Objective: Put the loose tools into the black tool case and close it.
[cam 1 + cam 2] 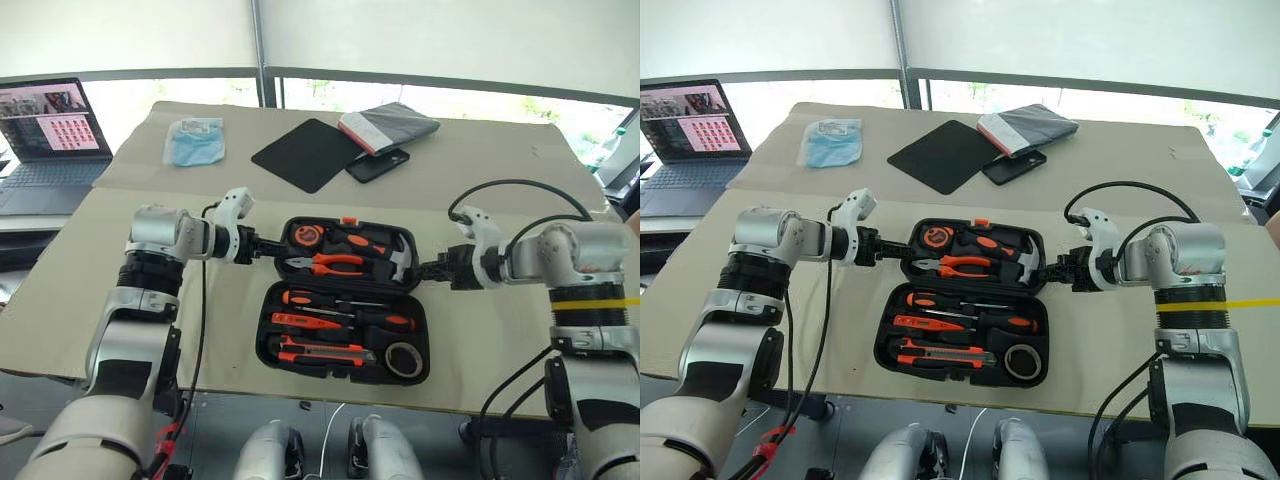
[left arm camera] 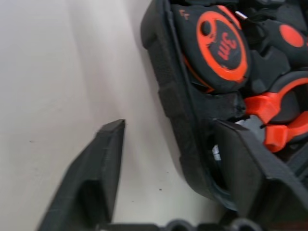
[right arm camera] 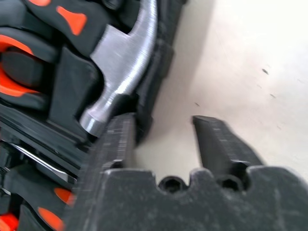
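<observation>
**A:** What are your fingers doing at the case?

**B:** Your left gripper (image 2: 168, 159) is straddling the left wall of the far half of the black tool case (image 1: 344, 340): one finger is lying outside on the table (image 1: 500, 170), the other is sitting inside the rim, jaws parted around the wall, not visibly pinching it. Your right gripper (image 3: 161, 137) is doing the same at the right wall, beside the hammer (image 3: 120, 67) head, fingers apart with the edge between them.

**A:** Where is the case sitting, and what is in it?

**B:** It is lying open at the centre of the head view. The screwdrivers (image 1: 340, 312), utility knife (image 1: 325, 352) and tape roll (image 1: 403, 359) are resting in the near half; the tape measure (image 2: 219, 45) and pliers (image 1: 335, 264) are filling the far half.

**A:** How will it handle?

**B:** Judge it as stiff, ribbed plastic, weighted by steel tools. You are likely best gripping both side walls evenly, so the lid swings without twisting or spilling.
</observation>
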